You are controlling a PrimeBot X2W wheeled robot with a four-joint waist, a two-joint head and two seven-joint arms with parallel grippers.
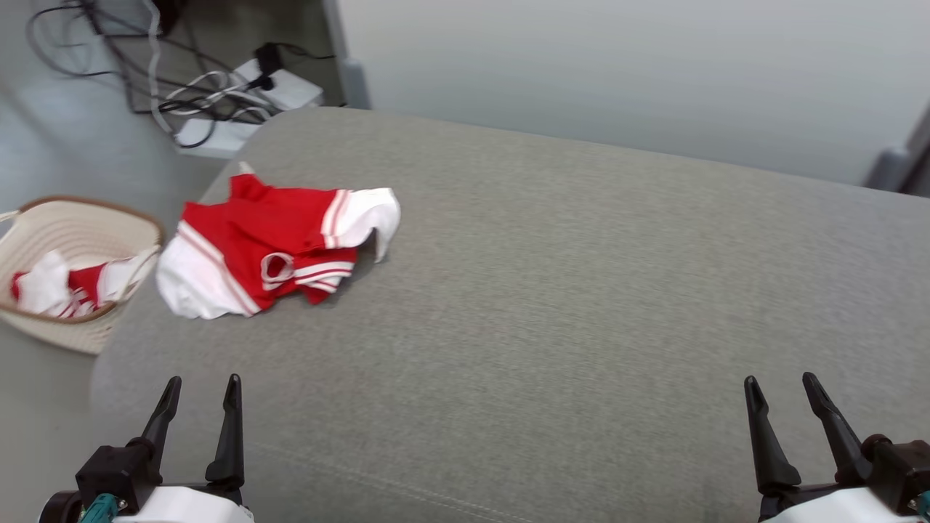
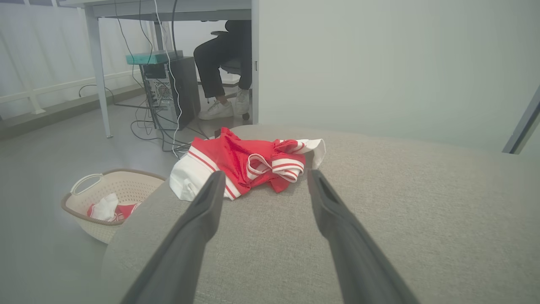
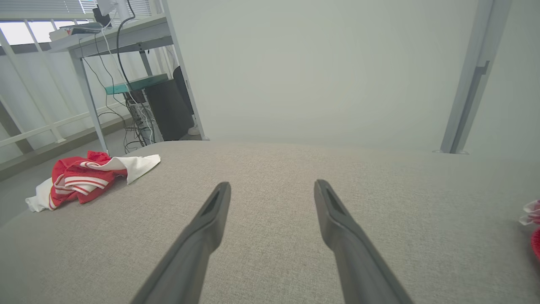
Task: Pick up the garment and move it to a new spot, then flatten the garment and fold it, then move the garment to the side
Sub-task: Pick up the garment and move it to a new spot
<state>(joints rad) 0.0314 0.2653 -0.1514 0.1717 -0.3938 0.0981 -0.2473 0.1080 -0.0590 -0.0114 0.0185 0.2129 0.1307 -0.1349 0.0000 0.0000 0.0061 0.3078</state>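
A crumpled red garment with white sleeves and striped trim lies near the far left corner of the grey cushion. In the left wrist view the garment sits just beyond my fingertips; in the right wrist view the garment lies far to the left. My left gripper hovers open at the cushion's near left, well short of the garment, with nothing between its fingers. At the near right my right gripper is open too and holds nothing. The left gripper and right gripper show spread fingers above bare fabric.
A cream basket holding red and white cloth stands on the floor left of the cushion. Cables and a white power strip lie beyond. A person's legs show under a desk by a computer tower. A red thing sits at the far right.
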